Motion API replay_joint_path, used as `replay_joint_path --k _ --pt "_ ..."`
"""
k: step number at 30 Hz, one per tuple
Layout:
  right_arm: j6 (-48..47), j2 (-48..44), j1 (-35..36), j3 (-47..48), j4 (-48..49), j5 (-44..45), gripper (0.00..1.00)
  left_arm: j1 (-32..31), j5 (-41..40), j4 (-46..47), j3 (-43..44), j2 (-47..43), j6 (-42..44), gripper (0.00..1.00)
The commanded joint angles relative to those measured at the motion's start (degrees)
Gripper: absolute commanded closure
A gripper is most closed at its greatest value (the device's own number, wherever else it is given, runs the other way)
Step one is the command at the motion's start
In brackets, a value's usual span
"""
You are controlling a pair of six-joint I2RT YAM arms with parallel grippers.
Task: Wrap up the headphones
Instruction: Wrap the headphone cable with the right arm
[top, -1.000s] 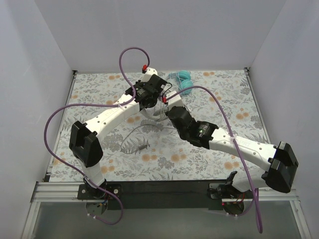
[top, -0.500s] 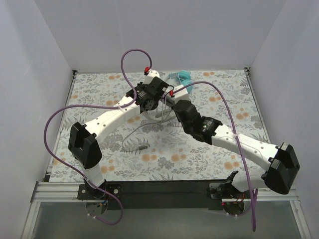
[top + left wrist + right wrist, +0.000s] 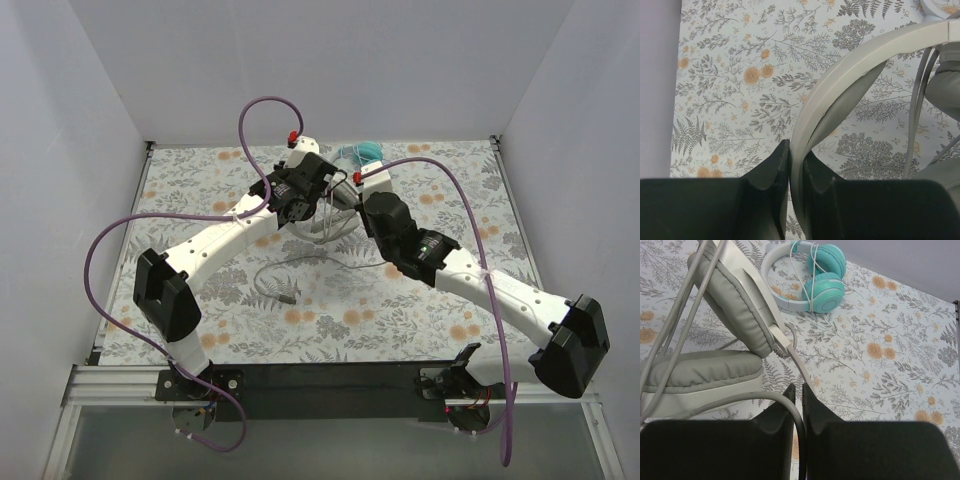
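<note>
The plug end [image 3: 287,296] of the thin grey cable [image 3: 755,395] lies loose on the floral table [image 3: 880,390], nearest the arm bases. Further in, at mid-table, the left gripper [image 3: 796,150] is clamped on the headband of the white-grey headphones [image 3: 735,315]. The right gripper [image 3: 798,387] has that cable between its almost-closed jaws, and I cannot tell whether it is pinched or merely enclosed. The teal headphones [image 3: 822,287] lie near the far edge, with their cord wound round them.
</note>
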Motion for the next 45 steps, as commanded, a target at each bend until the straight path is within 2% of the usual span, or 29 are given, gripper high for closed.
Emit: replay_joint_path --k 1,6,11,22,26,39,45 --pt "-0.9 -2.4 -1.1 2.9 4.2 0.8 0.85 -0.3 -3.7 0.5 0.4 -4.2 0.9 1.00" --pt "-0.9 -2.9 -1.7 2.5 4.3 0.4 0.82 -0.4 -3.6 0.3 0.8 -4.5 1.3 1.00" --pt "-5.4 -3.4 -3.0 2.6 5.5 -1.9 0.81 -0.6 -2.5 0.5 0.7 -4.7 2.3 1.00" --pt "-17.9 -3.6 -5.7 5.3 7.9 -13.5 0.79 -1.6 6.8 3.6 -1.8 -6.7 4.6 1.00" --pt "-20.0 -3.2 -6.5 5.6 7.8 -14.5 0.79 -1.8 9.0 4.7 -2.4 -7.6 5.5 1.00" --pt "-18.6 -6.8 -8.6 5.3 3.9 -18.3 0.71 -2.2 6.0 4.7 -3.1 -8.9 6.0 1.00" --pt "-16.6 -8.3 -8.6 5.8 2.5 -17.7 0.74 -2.3 4.4 3.7 -1.8 -7.6 5.2 1.00"
